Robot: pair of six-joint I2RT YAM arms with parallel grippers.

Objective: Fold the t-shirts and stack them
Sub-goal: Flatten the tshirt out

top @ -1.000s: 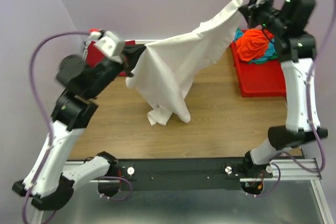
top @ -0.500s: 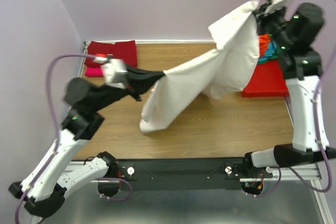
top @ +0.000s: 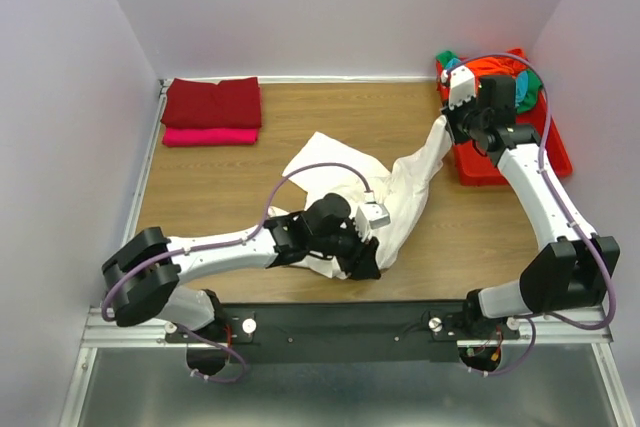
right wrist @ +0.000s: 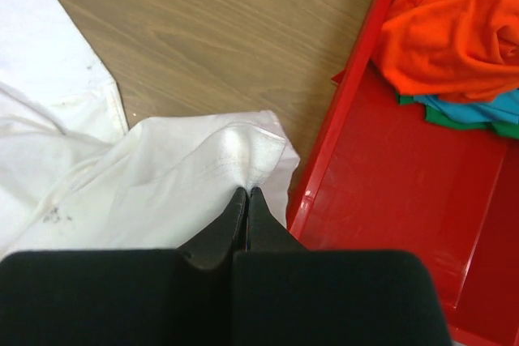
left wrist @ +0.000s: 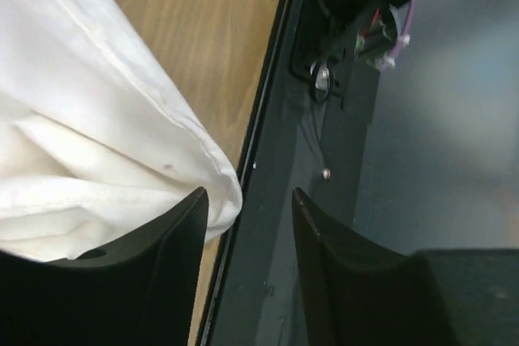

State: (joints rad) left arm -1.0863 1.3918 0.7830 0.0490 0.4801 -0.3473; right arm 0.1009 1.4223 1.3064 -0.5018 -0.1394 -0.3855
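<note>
Top ext cam: high, behind arm bases, looks down + fwd. Whole tabletop (top: 200, 207) in frame, near edge at btm.
L wrist cam: v. close, faces past left gripper (left wrist: 247, 194) onto tabletop's near edge + black rail (left wrist: 276, 184).
R wrist cam: close, faces down past right gripper (right wrist: 246, 194), toward tabletop's right edge.
Shared: white t-shirt (top: 410, 182) in all 3 views; red tray (top: 480, 162) in top + R wrist; rail in top + L wrist.

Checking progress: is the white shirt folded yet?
Not folded: white shirt lies crumpled on the table, one edge in the right claw.
</note>
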